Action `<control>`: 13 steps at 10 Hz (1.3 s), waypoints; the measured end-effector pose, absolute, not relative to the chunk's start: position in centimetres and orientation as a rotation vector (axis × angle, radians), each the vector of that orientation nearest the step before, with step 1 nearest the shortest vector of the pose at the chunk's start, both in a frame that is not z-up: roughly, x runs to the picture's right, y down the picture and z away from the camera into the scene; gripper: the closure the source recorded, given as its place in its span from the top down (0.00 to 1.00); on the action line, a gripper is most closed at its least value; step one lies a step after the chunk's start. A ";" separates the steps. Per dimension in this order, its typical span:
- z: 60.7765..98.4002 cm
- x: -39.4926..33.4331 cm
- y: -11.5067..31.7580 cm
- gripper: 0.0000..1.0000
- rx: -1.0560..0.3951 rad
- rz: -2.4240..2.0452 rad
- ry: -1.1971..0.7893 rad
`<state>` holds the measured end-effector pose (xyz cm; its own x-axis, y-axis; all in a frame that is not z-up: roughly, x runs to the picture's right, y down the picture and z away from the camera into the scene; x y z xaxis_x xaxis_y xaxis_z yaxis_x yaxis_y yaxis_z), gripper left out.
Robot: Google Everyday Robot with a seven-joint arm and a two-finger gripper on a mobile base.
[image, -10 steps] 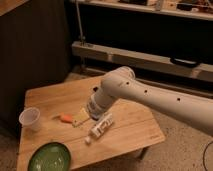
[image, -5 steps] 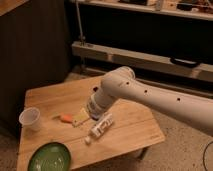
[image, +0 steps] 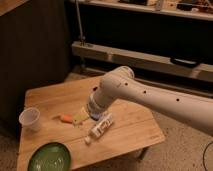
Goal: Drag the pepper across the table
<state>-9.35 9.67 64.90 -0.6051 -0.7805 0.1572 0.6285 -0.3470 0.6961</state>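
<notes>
Table (image: 132,136): slim orange pepper (image: 66,118) near end effector (image: 92,113)

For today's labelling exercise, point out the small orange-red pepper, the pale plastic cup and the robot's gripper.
small orange-red pepper (image: 65,118), camera view: mid-body.
pale plastic cup (image: 29,119), camera view: side wall.
gripper (image: 90,114), camera view: arm's low end, near the pepper.

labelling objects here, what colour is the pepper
Orange-red pepper, best seen in the camera view, lying on the table near the gripper.
</notes>
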 end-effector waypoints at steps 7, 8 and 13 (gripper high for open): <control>74.4 -18.6 7.9 0.80 0.274 -2.291 -1.062; 75.5 -18.9 8.6 0.80 0.262 -2.309 -1.072; 80.6 -20.8 12.2 0.80 0.240 -2.359 -1.110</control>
<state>-20.79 12.23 80.58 -0.8506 -0.5226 0.0579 0.3778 -0.5310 0.7585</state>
